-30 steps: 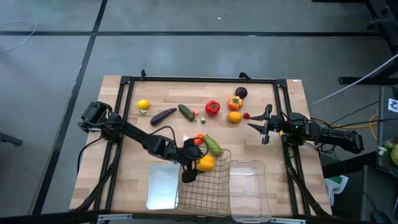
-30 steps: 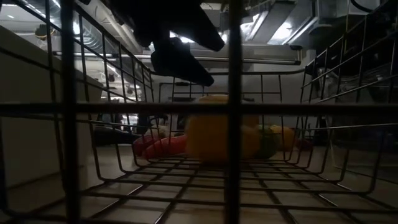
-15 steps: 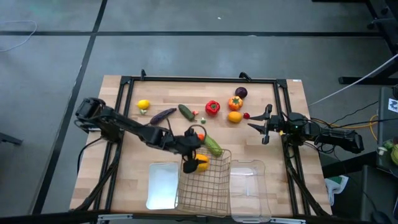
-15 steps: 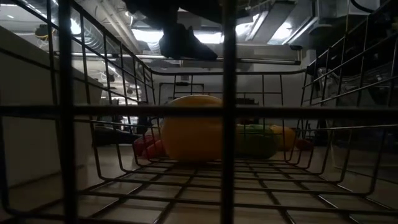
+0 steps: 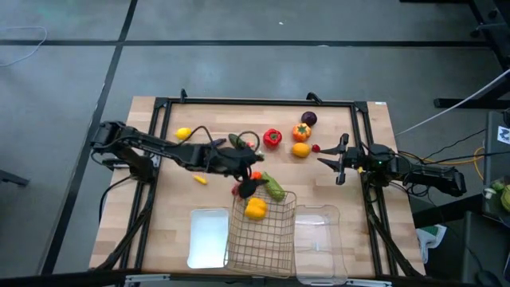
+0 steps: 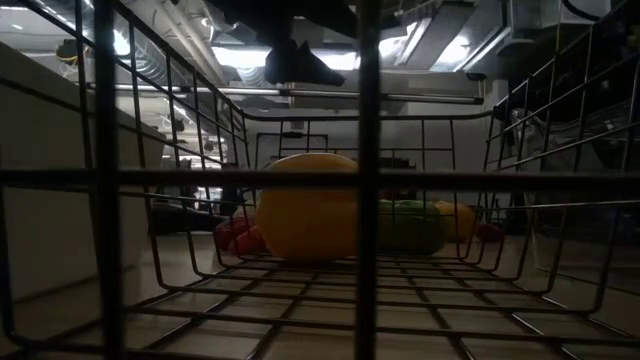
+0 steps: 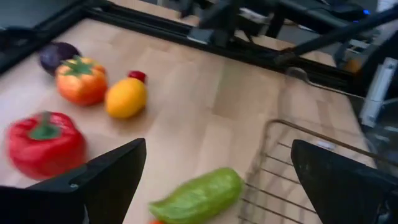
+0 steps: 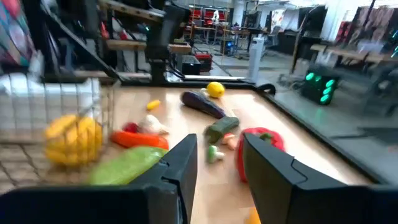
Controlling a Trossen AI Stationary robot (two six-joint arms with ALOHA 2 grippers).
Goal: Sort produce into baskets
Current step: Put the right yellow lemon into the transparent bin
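My left gripper (image 5: 249,185) is open and empty, above the table just beyond the far rim of the wire-mesh basket (image 5: 261,233); it also shows in the low view (image 6: 296,64). A yellow pepper (image 5: 256,209) rests on the basket's mesh floor, near its far end (image 6: 305,205). A green cucumber (image 7: 199,195) lies on the table below the left gripper (image 7: 217,148). My right gripper (image 5: 335,165) is open and empty at the table's right side; its wrist view shows both fingers (image 8: 217,146).
A white tray (image 5: 209,237) sits left of the wire basket and a clear bin (image 5: 320,243) right of it. On the far half of the table lie a lemon (image 5: 184,134), red pepper (image 5: 272,137), orange pepper (image 5: 301,131), an orange fruit (image 5: 300,149) and a purple piece (image 5: 309,119).
My left gripper has risen out of the wire basket and gone toward the table's far edge. The yellow pepper has shifted a little and now stays on the basket floor.
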